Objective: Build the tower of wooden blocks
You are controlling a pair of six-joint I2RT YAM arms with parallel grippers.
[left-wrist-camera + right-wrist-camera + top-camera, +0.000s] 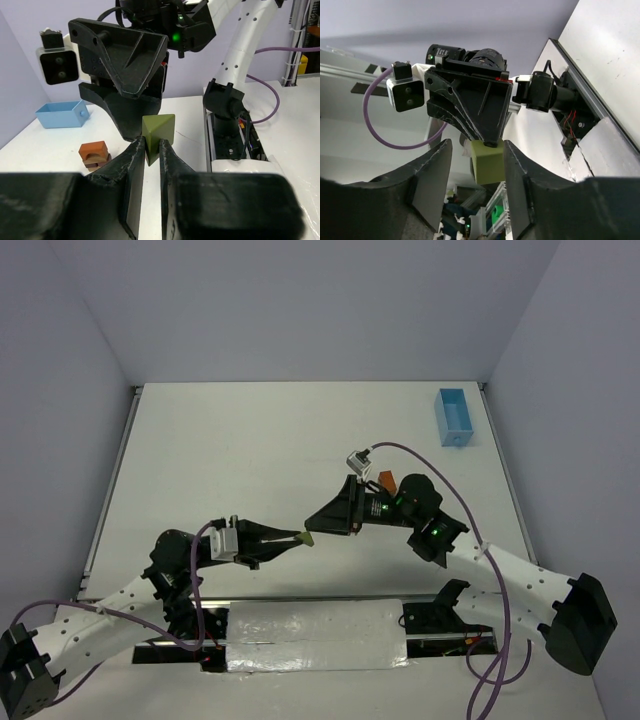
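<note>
- Mid-frame from above, left jaws clamp the olive-green block (307, 537); the started tower (383, 481) stands upper-right of it.
- Right jaws straddle the block, half open, empty.
- Probably light, stiff, slick: grip flat sides.

Light blue tray (455, 418) on white table (250, 450), far right

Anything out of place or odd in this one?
Nothing is spilled or damaged. One oddity: the green block hangs in mid-air, pinched by the left hand, with the right hand open around it. The stack stands upright.
</note>
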